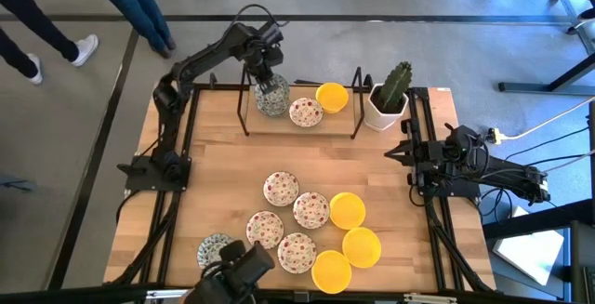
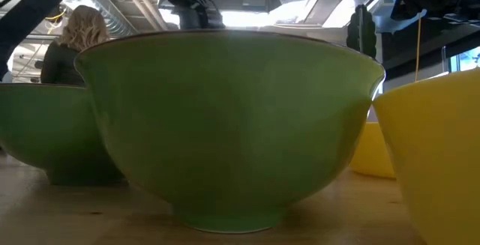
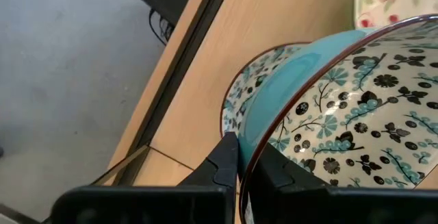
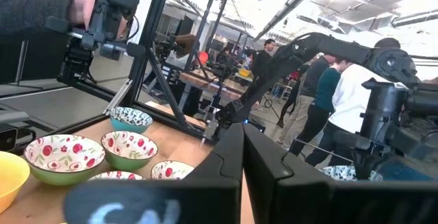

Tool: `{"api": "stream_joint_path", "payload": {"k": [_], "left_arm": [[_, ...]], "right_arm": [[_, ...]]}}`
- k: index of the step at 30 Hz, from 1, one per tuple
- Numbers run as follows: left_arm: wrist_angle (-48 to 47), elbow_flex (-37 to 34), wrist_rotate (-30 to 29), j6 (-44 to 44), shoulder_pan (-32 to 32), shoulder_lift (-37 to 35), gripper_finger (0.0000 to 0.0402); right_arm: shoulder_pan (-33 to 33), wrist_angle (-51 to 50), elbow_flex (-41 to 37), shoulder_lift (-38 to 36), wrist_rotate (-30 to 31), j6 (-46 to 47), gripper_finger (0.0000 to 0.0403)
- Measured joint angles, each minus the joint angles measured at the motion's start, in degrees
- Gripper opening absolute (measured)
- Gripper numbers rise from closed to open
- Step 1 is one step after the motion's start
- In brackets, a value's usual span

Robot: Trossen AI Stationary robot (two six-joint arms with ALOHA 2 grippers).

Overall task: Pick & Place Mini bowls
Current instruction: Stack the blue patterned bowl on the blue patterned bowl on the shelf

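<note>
My left gripper is at the table's far edge, shut on a green-blue patterned mini bowl. Right under that bowl, a second green-blue bowl sits on the wooden board. Beside them on the board stand a red-speckled bowl and a yellow bowl. Near the front edge is a cluster: several red-speckled bowls, three yellow ones and one green-blue bowl. My right gripper waits shut at the table's right side, touching nothing. My left gripper pinches the green-blue bowl's rim, one finger on the teal outer wall and the other inside. The fingers come steeply from above. The bowl is tilted over the second green-blue bowl; I cannot tell whether the two touch.
A white pot with a cactus stands at the far right, beside black frame posts. Bare wood lies between the far board and the near cluster. People stand beyond the far edge.
</note>
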Motion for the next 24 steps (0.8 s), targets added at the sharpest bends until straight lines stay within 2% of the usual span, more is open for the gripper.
{"api": "stream_joint_path", "payload": {"k": [13, 24], "left_arm": [[-1.00, -0.11, 1.03, 1.50, -0.11, 0.95, 0.0008], [-1.13, -0.17, -0.76, 0.69, -2.04, 1.81, 0.0008]], "right_arm": [[-0.02, 0.00, 0.00, 0.00, 0.11, 0.00, 0.0010], [-0.02, 0.00, 0.00, 0.00, 0.09, 0.09, 0.0010]]}}
